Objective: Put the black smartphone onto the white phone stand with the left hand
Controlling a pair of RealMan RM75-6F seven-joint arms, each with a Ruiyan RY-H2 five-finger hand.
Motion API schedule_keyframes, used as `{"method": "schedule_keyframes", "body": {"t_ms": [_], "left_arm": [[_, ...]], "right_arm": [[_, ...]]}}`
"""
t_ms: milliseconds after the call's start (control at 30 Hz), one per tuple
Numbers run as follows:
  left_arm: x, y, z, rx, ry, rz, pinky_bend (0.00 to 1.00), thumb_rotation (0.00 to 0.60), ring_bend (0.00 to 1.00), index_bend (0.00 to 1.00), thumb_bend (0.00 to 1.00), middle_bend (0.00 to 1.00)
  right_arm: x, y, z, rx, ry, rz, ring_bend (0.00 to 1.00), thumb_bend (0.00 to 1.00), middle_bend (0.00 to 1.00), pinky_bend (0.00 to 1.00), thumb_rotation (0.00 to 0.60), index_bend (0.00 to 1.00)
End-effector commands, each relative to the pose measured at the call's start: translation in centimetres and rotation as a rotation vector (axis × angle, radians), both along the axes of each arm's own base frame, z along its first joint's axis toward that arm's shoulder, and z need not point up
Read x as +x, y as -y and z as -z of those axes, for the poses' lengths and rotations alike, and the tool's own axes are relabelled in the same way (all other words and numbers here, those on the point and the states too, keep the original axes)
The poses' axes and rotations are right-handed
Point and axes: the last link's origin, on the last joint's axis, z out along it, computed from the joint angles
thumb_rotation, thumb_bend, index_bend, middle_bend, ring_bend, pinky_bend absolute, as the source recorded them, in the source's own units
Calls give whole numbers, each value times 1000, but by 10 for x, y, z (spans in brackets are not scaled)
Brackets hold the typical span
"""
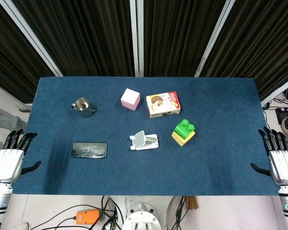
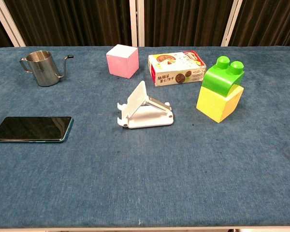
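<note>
Head view: black smartphone lies flat to the left of the white phone stand at centre. Left hand and right hand hover at opposite edges, fingers spread, holding nothing.
Chest view: smartphone flat; stand empty; neither hand shows.
</note>
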Motion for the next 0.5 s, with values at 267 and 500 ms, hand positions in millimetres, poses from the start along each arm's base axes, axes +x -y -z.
{"method": "schedule_keyframes", "body": {"t_ms": [267,500], "left_arm": [[18,-23,23,-75,5,40,0,600,32,210,81,162],[45,-55,67,-251,-30,75,0,600,36,258,130,163]], "right_arm": [[6,6,-6,-13,-15,-19,0,90,85,95,600,0],[8,6,-11,-28,-20,-22,0,90,73,95,600,0]]}}
